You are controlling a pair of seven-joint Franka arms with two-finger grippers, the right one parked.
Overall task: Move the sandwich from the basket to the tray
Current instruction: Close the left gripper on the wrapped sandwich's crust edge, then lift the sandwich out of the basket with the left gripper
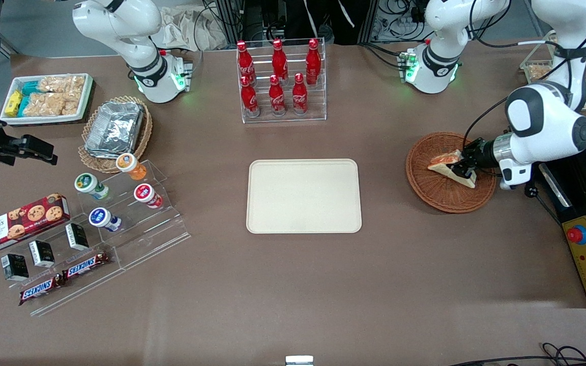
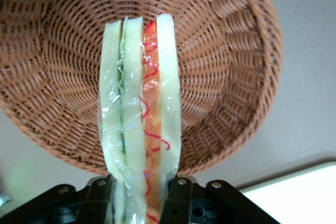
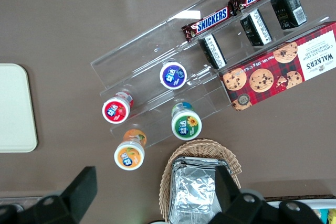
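Lift comes first: raise the small triangular white-bread sandwich (image 2: pixel 140 114) straight up until it clears the rim of the round reddish-brown woven wicker basket (image 1: pixel 438 195), then carry it toward the large flat cream-beige rectangular plastic tray (image 1: pixel 303 196), which sits on the brown table (image 1: pixel 293 284) toward the parked arm's end from the basket. Keep the squeeze light; the wedge looks wrapped in clear film and soft, so it could slip or crush. Set it down low and level, well inside the tray rim, before letting go.

Pose now: left arm's hand (image 1: pixel 465 165) is over the basket, reaching in from the working arm's end with the gripper pointing mostly down. Wrist view shows its black fingers (image 2: pixel 181 198) clamped on both bread faces of the sandwich. Sandwich is over the basket; probably just off the weave, but I can't confirm the gap.
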